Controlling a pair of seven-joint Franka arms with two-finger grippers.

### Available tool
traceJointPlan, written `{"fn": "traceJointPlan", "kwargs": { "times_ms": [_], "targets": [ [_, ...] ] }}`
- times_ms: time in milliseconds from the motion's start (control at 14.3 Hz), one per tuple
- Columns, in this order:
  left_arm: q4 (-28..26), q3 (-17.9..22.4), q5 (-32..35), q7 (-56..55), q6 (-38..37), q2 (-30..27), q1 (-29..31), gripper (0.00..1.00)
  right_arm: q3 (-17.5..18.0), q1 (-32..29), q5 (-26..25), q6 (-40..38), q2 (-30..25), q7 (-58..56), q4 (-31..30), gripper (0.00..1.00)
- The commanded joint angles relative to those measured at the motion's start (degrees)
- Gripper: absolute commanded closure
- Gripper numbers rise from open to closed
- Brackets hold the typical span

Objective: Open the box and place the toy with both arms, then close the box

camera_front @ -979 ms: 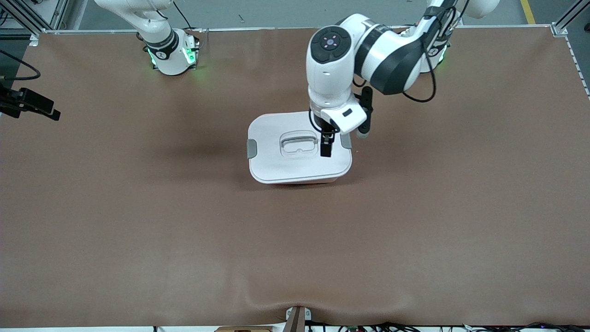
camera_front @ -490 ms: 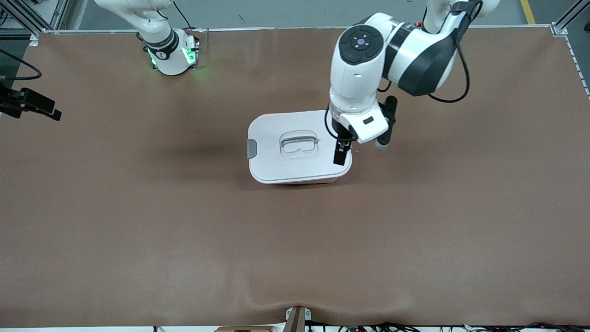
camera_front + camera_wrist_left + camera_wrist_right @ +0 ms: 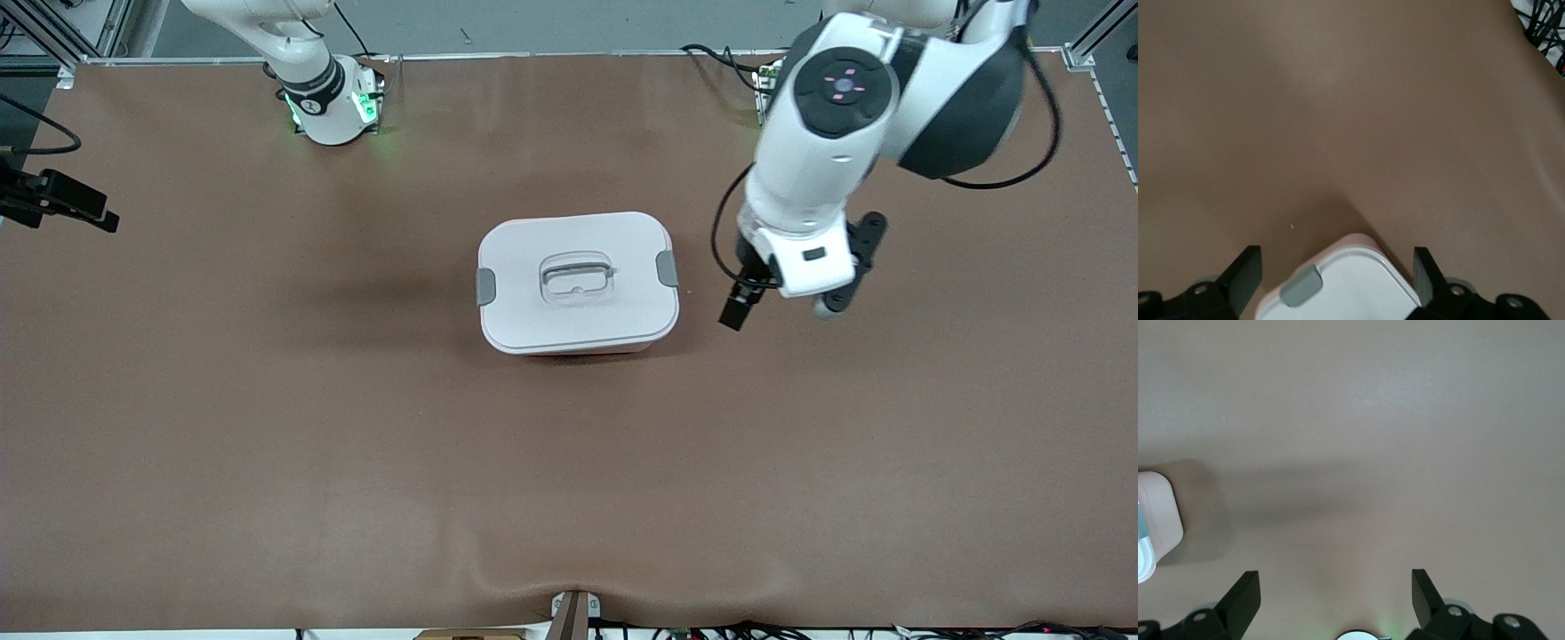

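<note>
The box [image 3: 578, 283] stands at the middle of the table, its white lid on, with a grey clip [image 3: 666, 268] at each end and a recessed handle [image 3: 577, 276]. My left gripper [image 3: 736, 313] is open and empty, up over bare table beside the box toward the left arm's end. In the left wrist view the left gripper [image 3: 1335, 257] frames a corner of the box [image 3: 1358, 290] and one clip [image 3: 1301, 285]. My right gripper [image 3: 1333, 579] is open and empty over bare table near its own base; the box's edge [image 3: 1155, 520] shows there. The toy is not in view.
The right arm's base [image 3: 333, 98] with green lights stands at the table's back edge; that arm waits, its hand at the edge of the front view. The black right gripper juts in at the right arm's end. Cables [image 3: 1546, 27] lie past the table's edge.
My left gripper has moved from over the lid beside the handle, off the box toward the left arm's end, and risen. The box has stayed shut and still.
</note>
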Motion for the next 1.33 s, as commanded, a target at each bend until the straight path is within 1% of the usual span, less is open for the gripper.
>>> {"fn": "traceJointPlan", "kwargs": {
  "times_ms": [0, 70, 210, 350, 629, 769, 1049, 1259],
  "targets": [
    [-0.21, -1.34, 0.96, 8.24, -1.21, -1.6, 4.12, 0.0, -0.12, 0.57, -0.7, -0.76, 0.4, 0.71, 1.15, 0.0],
    [-0.21, -2.13, 0.87, 10.88, -1.21, -2.12, 5.53, 0.0, -0.12, 0.48, -0.7, -0.76, 0.4, 0.71, 1.15, 0.0],
    [-0.21, -2.05, 0.96, 15.11, -1.21, -3.18, 6.94, 0.0, -0.12, 0.48, -0.7, -0.84, 0.4, 0.71, 1.15, 0.0],
    [-0.29, -2.58, 0.96, 18.62, -1.21, -4.75, 10.01, 0.0, -0.12, 0.57, -0.7, -0.76, 0.4, 0.71, 1.15, 0.0],
    [-0.38, -2.67, 0.52, 30.57, -1.21, -7.13, 13.54, 0.0, -0.21, 0.57, -0.79, -0.93, 0.4, 0.62, 1.15, 0.0],
    [-0.56, -2.76, 0.34, 32.52, -2.43, -7.84, 14.86, 0.0, -0.21, 0.57, -0.88, -0.76, 0.4, 0.62, 1.15, 0.0],
    [-0.56, -2.84, 0.08, 41.03, -4.46, -8.36, 18.11, 0.0, -0.21, 0.48, -0.96, -0.76, 0.4, 0.53, 1.24, 0.0],
    [-0.65, -2.84, 0.08, 46.04, -7.09, -9.59, 19.17, 0.0, -0.21, 0.74, -0.88, -0.94, 0.4, 0.53, 1.24, 0.0]
  ]
}}
